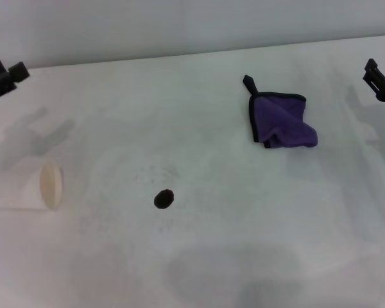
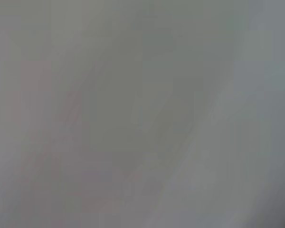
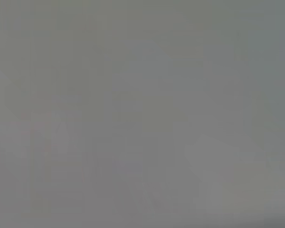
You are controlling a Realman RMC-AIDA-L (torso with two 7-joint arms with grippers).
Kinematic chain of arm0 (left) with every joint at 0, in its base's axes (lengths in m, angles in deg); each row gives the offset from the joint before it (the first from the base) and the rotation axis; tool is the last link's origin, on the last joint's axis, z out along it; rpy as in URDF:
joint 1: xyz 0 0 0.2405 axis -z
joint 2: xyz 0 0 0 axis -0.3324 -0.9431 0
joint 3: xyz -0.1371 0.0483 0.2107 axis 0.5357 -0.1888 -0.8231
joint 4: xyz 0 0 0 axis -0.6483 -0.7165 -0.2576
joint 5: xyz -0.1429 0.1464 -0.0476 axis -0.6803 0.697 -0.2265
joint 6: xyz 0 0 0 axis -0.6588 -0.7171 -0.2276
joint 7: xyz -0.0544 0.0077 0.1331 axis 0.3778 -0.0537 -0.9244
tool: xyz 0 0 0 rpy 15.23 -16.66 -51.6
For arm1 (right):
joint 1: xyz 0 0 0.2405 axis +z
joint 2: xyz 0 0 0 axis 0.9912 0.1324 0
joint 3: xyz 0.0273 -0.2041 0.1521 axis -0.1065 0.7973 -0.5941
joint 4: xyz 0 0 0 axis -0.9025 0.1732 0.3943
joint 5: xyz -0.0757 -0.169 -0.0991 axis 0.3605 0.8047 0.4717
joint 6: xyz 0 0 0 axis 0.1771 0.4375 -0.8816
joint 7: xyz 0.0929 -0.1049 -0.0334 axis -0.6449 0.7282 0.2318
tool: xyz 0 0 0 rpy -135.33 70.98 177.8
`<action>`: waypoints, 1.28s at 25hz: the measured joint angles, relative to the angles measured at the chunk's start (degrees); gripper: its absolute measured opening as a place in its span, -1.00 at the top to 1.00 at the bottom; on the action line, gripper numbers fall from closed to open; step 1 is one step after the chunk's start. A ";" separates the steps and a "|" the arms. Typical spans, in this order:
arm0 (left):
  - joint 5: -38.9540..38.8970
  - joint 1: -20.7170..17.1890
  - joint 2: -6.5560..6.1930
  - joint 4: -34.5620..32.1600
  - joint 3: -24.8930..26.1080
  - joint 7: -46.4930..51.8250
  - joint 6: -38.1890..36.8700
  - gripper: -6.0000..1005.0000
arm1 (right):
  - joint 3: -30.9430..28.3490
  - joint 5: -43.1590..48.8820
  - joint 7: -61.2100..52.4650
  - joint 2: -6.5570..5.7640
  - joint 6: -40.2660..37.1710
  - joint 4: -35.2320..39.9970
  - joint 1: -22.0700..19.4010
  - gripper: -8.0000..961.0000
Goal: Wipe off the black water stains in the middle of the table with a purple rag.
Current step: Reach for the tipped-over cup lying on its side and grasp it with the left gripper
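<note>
A small dark blot, the black water stain, sits near the middle of the white table. The purple rag, folded, with black edging and a black loop at its far corner, lies to the right and farther back. My left gripper hangs at the left edge of the head view, far from both. My right gripper hangs at the right edge, a short way right of the rag and apart from it. Both wrist views show only plain grey.
A cream-white cup lies on its side at the left, its mouth facing right toward the stain. Faint grey smudges mark the tabletop around the stain. The table's far edge meets a pale wall.
</note>
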 joint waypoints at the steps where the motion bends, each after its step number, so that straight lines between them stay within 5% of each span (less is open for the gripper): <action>1: 0.80 0.66 -0.68 1.21 -0.10 0.91 -1.36 -0.69 | -0.06 -0.02 0.00 0.00 0.00 -0.02 0.00 -0.78; 4: 3.70 4.41 -2.33 8.07 -1.19 3.70 -7.28 -0.69 | -0.08 -0.03 0.00 0.03 -0.03 -0.06 0.28 -0.78; 8: 4.79 11.01 -3.71 17.64 -13.59 5.27 -13.55 -0.69 | 0.07 -0.02 0.00 0.04 -0.06 -0.02 0.69 -0.78; 11: 1.42 15.11 -3.05 27.01 -25.95 5.88 -19.26 -0.69 | -0.11 -0.22 0.00 -0.02 -0.19 0.02 1.02 -0.78; 16: -11.78 16.29 -0.95 42.51 -40.73 5.82 -28.27 -0.69 | -0.23 -0.39 0.00 0.02 -1.47 0.24 2.24 -0.78; 21: -11.55 18.22 -1.72 47.47 -41.42 2.67 -31.60 -0.69 | -0.32 -0.47 -0.01 0.06 -3.04 0.34 2.91 -0.78; 32: 10.37 28.01 -1.75 48.82 -41.62 -8.36 -31.65 -0.69 | -4.72 -0.58 -0.01 0.14 -6.55 0.84 4.19 -0.78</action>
